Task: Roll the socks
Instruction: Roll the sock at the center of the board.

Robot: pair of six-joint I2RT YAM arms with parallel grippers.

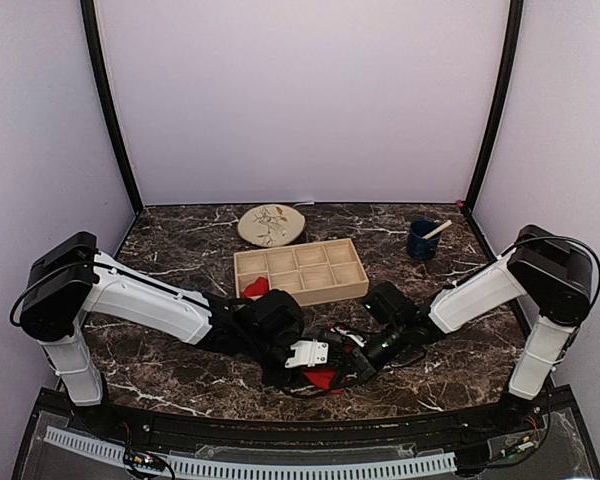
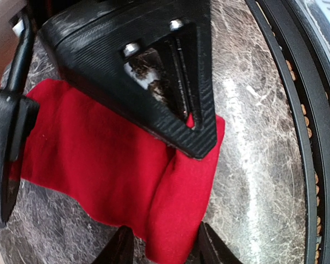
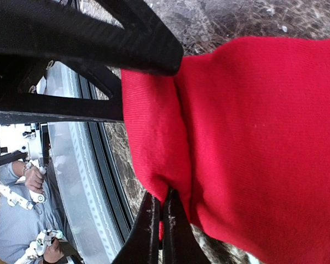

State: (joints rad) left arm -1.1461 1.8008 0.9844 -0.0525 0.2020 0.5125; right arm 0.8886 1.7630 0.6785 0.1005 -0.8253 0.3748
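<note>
Folded sock [image 2: 99, 159] on bench [image 2: 253, 143]: right gripper [image 3: 163, 203] fingers pinched together on the fold, likely anchoring it; left gripper [image 2: 165, 250] fingers straddle the folded end, clamped or not unclear.

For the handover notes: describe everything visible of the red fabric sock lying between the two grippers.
The bright red knit sock lies flat on the dark marbled table, close to its front edge, with one end folded over into a thicker band. The right gripper is shut on the fabric at that fold. The left gripper straddles the folded end, jaws apart.
</note>
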